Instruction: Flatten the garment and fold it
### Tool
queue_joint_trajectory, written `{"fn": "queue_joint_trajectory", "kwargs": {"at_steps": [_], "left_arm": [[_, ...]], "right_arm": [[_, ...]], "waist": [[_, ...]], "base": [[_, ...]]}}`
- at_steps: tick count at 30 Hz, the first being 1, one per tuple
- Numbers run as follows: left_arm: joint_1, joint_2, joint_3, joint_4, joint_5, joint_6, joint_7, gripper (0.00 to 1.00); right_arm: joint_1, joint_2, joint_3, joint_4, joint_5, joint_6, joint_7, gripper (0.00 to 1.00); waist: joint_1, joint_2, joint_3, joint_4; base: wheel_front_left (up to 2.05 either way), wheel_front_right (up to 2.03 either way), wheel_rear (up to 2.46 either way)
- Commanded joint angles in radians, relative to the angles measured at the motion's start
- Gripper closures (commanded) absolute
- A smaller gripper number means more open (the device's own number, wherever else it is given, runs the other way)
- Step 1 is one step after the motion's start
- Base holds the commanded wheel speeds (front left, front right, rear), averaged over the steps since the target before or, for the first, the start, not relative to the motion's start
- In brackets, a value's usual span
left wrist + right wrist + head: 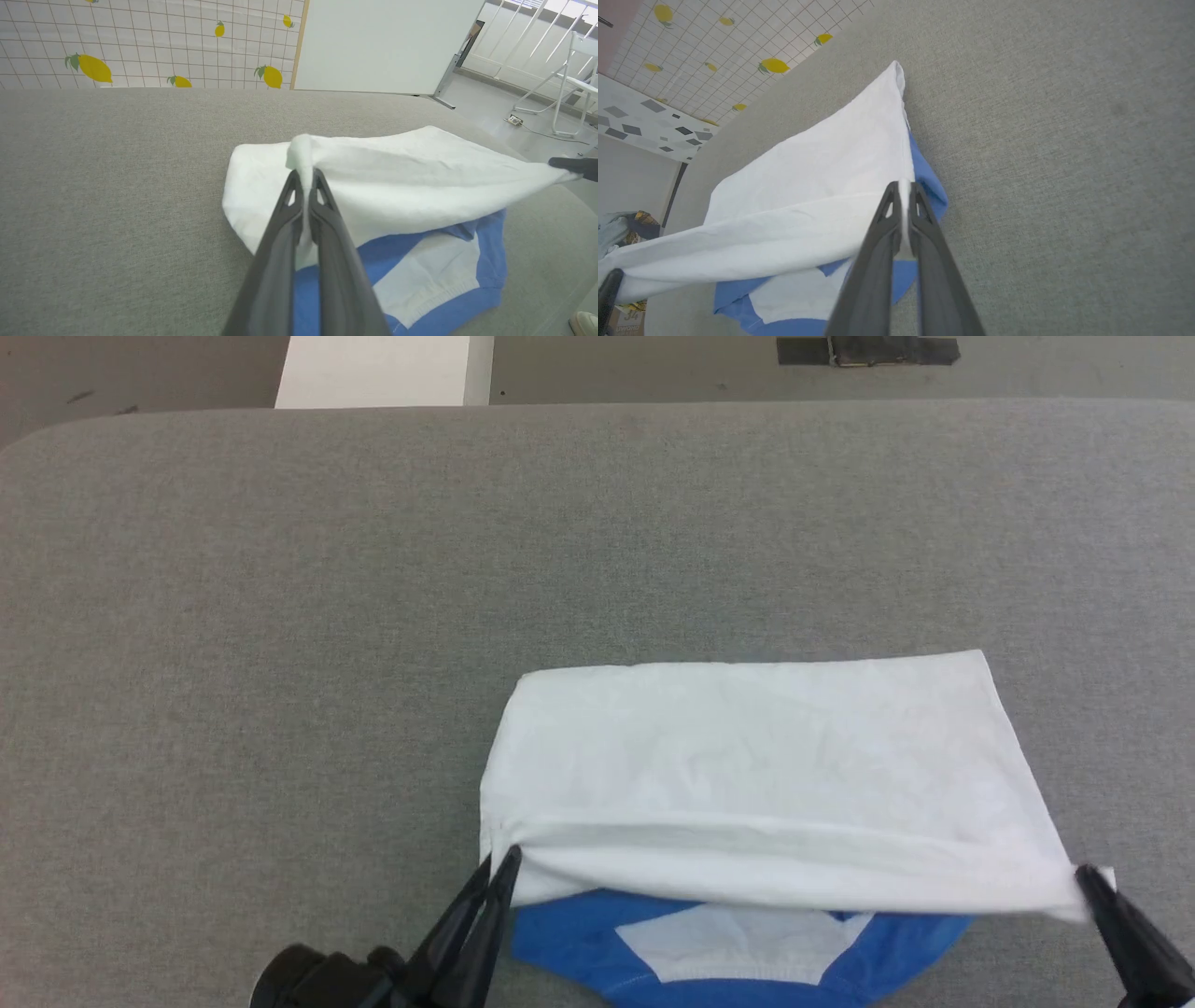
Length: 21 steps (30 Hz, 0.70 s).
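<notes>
Table (280,616) surface is covered in grey cloth, and the shirt (766,756) is laid on its near half, right of centre. The shirt's collar-to-hem axis is set near to far; its white body is doubled over the blue collar end, which points toward the robot. A white panel (373,371) is seen beyond the far edge, well apart. The white layer's near corners are held raised: one is pinched by the left end effector (501,866), the other by the right end effector (1089,877).
</notes>
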Motion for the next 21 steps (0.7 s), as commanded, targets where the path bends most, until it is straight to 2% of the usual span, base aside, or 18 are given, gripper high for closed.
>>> {"fn": "queue_joint_trajectory", "kwargs": {"at_steps": [1, 11, 12, 13, 14, 15, 16, 21], "left_arm": [[0.026, -0.005, 0.004, 0.002, 0.008, -0.012, -0.008, 1.0], [0.031, -0.021, -0.043, 0.177, 0.138, -0.111, -0.009, 1.0], [0.024, -0.028, -0.047, 0.195, 0.148, -0.116, -0.009, 0.95], [0.02, -0.036, -0.045, 0.206, 0.15, -0.118, -0.009, 0.86], [0.018, -0.046, -0.041, 0.22, 0.15, -0.12, -0.009, 0.58], [0.017, -0.054, -0.037, 0.23, 0.15, -0.123, -0.009, 0.25], [0.016, -0.063, -0.03, 0.234, 0.146, -0.123, -0.009, 0.0], [0.031, -0.127, 0.056, 0.19, 0.106, -0.122, -0.009, 0.0]], "right_arm": [[0.022, 0.001, 0.006, 0.002, 0.006, -0.002, -0.005, 1.0], [0.087, -0.016, 0.075, 0.063, -0.06, -0.002, 0.014, 1.0], [0.088, -0.019, 0.081, 0.071, -0.066, -0.002, 0.013, 0.91], [0.088, -0.022, 0.086, 0.077, -0.071, -0.002, 0.011, 0.75], [0.087, -0.024, 0.09, 0.083, -0.074, -0.002, 0.007, 0.25], [0.084, -0.024, 0.092, 0.088, -0.075, -0.002, 0.002, 0.0], [0.083, -0.025, 0.093, 0.089, -0.075, -0.002, 0.0, 0.0], [0.074, -0.047, 0.086, 0.061, -0.056, -0.002, -0.004, 0.0]], "waist": [[0.0001, 0.0, -0.005, -0.004], [0.0001, 0.0, -0.017, 0.009], [0.0001, 0.0, -0.017, 0.011], [0.0001, 0.0, -0.017, 0.012], [0.0001, 0.0, -0.018, 0.014], [0.0001, 0.0, -0.019, 0.015], [0.0001, 0.0, -0.018, 0.016], [0.0001, 0.0, -0.02, 0.019]], "base": [[0.0, 0.0, 0.0], [0.0, 0.0, 0.0], [0.0, 0.0, 0.0], [0.0, 0.0, 0.0], [0.0, 0.0, 0.0], [0.0, 0.0, 0.0], [0.0, 0.0, 0.0], [0.0, 0.0, 0.0]]}}
